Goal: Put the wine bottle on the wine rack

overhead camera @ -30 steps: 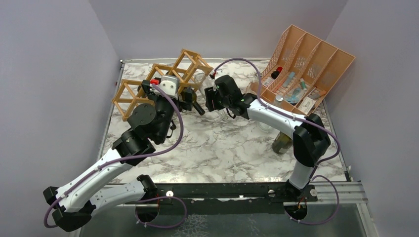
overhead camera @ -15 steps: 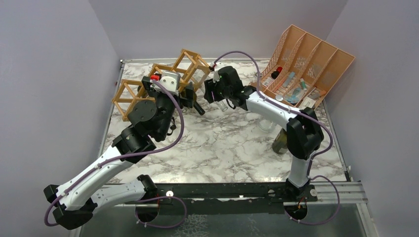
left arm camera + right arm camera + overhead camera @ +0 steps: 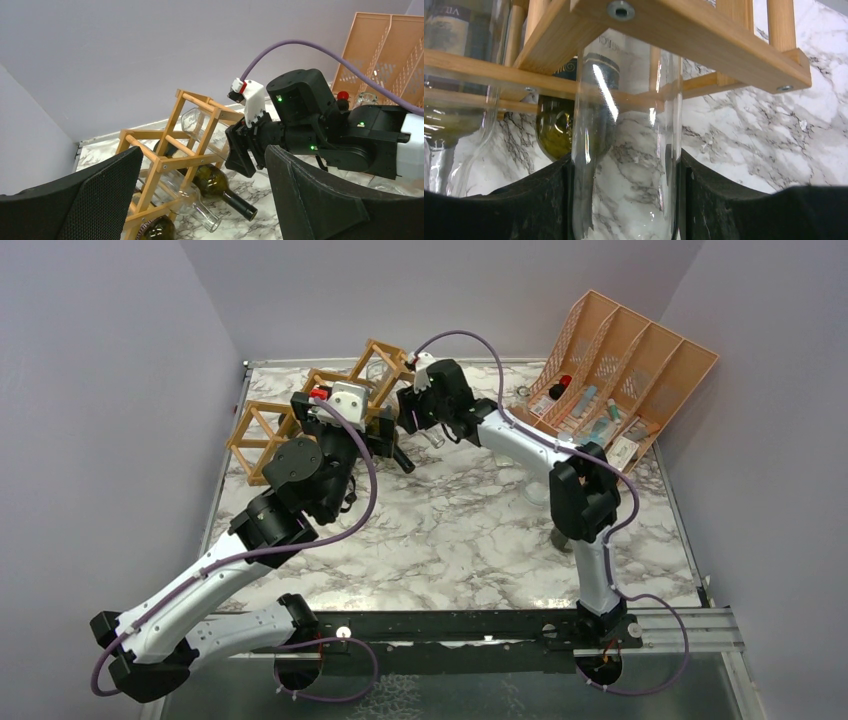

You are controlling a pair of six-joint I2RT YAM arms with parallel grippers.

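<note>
The wine rack (image 3: 378, 358), a tan wooden lattice, stands at the back left; it also shows in the left wrist view (image 3: 172, 150) and the right wrist view (image 3: 694, 40). My right gripper (image 3: 408, 412) is shut on a clear glass wine bottle (image 3: 626, 165), whose body lies partly inside the rack's upper right cell (image 3: 197, 122). My left gripper (image 3: 378, 435) is open and empty, just in front of the rack. A dark green bottle (image 3: 220, 182) and another clear bottle (image 3: 185, 192) lie in lower cells.
A peach slotted file organizer (image 3: 625, 360) with small items stands at the back right. A glass jar (image 3: 570, 530) stands behind my right arm's elbow. Purple walls close in the left, back and right sides.
My right gripper has moved left and back with the clear bottle, pushing it further into the rack's upper right cell. The left arm has hardly moved.
</note>
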